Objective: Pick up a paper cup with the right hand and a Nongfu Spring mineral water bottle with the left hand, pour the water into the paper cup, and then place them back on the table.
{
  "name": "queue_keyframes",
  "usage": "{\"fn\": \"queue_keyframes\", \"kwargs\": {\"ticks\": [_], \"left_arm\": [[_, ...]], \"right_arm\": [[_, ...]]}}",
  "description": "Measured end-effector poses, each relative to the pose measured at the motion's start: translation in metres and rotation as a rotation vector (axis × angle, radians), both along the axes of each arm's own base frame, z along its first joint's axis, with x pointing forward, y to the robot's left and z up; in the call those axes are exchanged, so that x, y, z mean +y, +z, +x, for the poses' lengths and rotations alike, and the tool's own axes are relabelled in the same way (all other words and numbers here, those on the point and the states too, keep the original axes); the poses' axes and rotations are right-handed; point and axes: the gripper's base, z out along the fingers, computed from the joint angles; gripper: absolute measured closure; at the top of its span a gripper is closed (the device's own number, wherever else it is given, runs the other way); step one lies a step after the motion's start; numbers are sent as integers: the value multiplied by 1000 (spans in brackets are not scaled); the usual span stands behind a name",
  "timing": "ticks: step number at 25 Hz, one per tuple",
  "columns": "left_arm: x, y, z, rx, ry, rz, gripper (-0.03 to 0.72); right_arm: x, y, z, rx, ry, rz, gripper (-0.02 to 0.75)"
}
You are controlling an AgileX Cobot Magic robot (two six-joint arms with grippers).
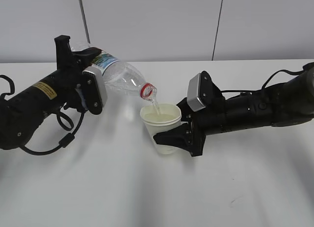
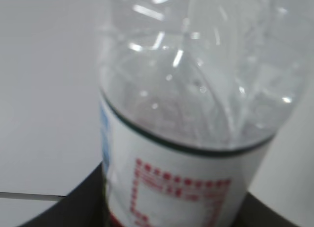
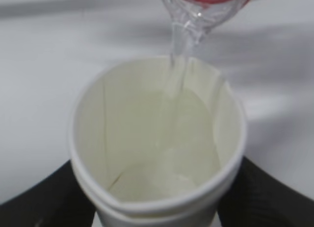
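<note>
- Exterior view: the left hand [image 1: 93,92], a black two-fingered gripper on the arm with the yellow sticker, is clamped across the labelled body of the tall clear plastic Nongfu Spring mineral water bottle [image 1: 122,77], which is tipped neck-down to the right. Its red-ringed mouth hangs just above the small cream-white tapered paper cup [image 1: 162,125]. A thin stream of clear water [image 1: 156,105] runs into it. The right hand [image 1: 172,138], the black gripper with the silver-grey plate, grips the cup's side wall below the rim, close over the plain white table [image 1: 147,197]; I cannot tell whether the cup's base touches it.
- Left wrist view: the bottle [image 2: 196,114] fills the frame, label nearest the camera. The fingers show as dark blurs at the lower left and right, on both sides of the label. The thin plastic looks easily dented and smooth, probably light now; I judge the label band the best place to hold it.
- Right wrist view: the cup [image 3: 157,153] sits between two dark fingers [image 3: 44,197], jaws closed against its walls. Its rim looks slightly oval, which suggests it is being squeezed. Water [image 3: 179,45] falls inside the far rim. The paper wall is soft, and the cup gets heavier as it fills, so I would hold it mid-wall with gentle pressure and keep it upright.
</note>
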Motion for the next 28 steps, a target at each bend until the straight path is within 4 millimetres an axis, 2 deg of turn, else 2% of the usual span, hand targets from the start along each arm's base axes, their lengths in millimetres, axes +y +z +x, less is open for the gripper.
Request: {"fn": "queue_keyframes", "kwargs": {"ticks": [9, 14, 28], "left_arm": [[1, -6, -6, 86, -1, -119, 379], [2, -18, -7, 165, 4, -195, 378], [2, -20, -7, 481, 28, -765, 378]], "right_arm": [[0, 2, 3, -9, -36, 22, 253], [0, 3, 5, -18, -55, 34, 253], [-1, 4, 7, -26, -72, 42, 253]]}}
